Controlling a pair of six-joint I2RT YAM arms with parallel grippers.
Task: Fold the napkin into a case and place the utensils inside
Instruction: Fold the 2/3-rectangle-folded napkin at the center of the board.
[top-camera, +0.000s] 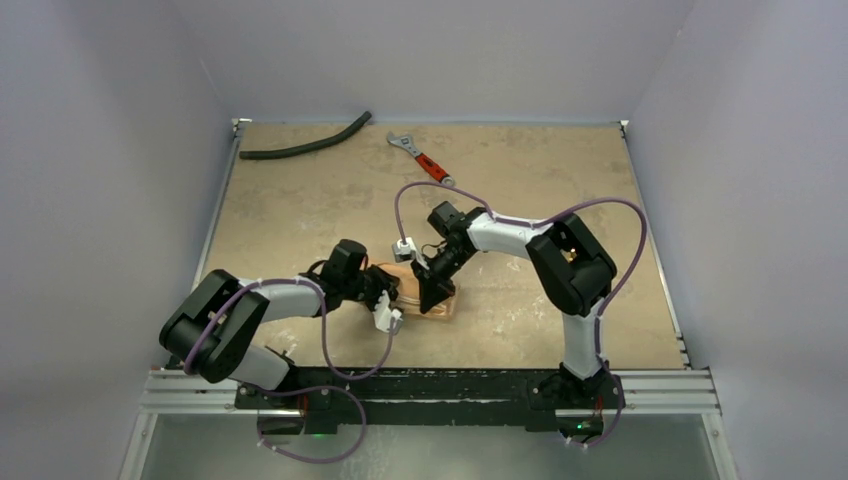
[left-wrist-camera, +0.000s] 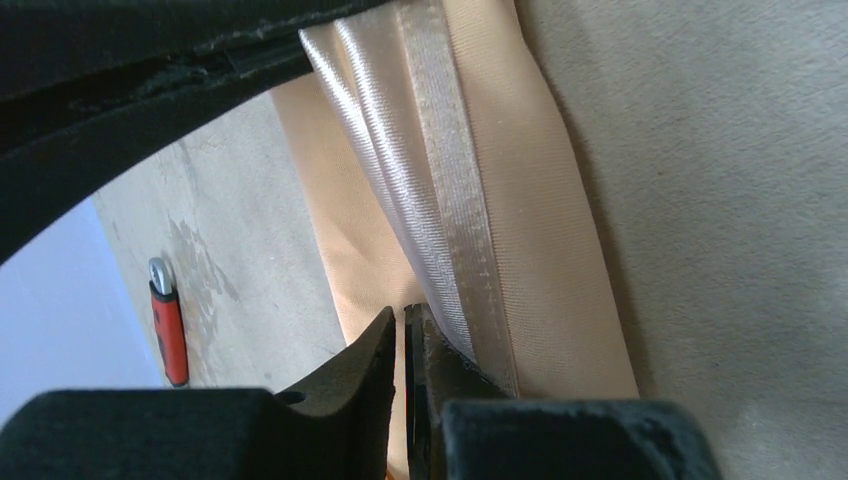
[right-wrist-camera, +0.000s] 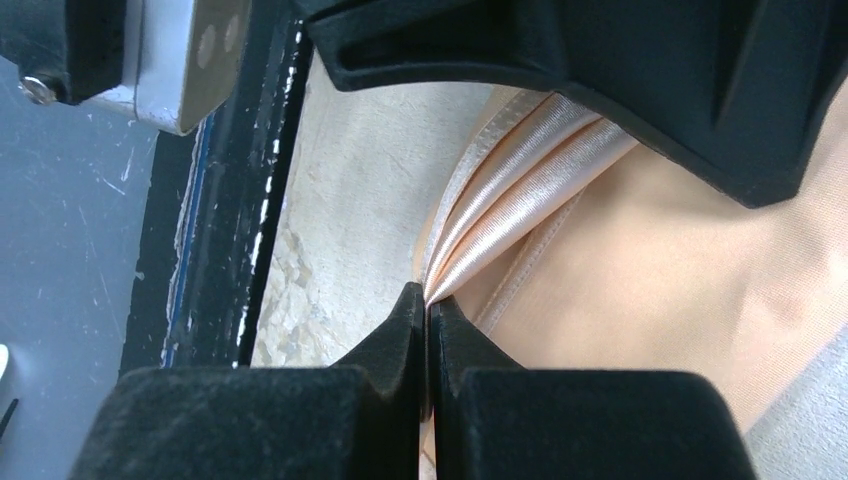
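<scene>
While clamped, left pincer (left-wrist-camera: 403, 322) and right pincer (right-wrist-camera: 428, 302) pinch the napkin (right-wrist-camera: 650, 270).

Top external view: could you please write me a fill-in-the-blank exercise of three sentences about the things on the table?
1. The wrench has a ____ handle.
2. The black hose lies at the far ____ corner of the table.
3. The number of arms reaching down to the napkin is ____.

Missing words: red; left; two.
</scene>
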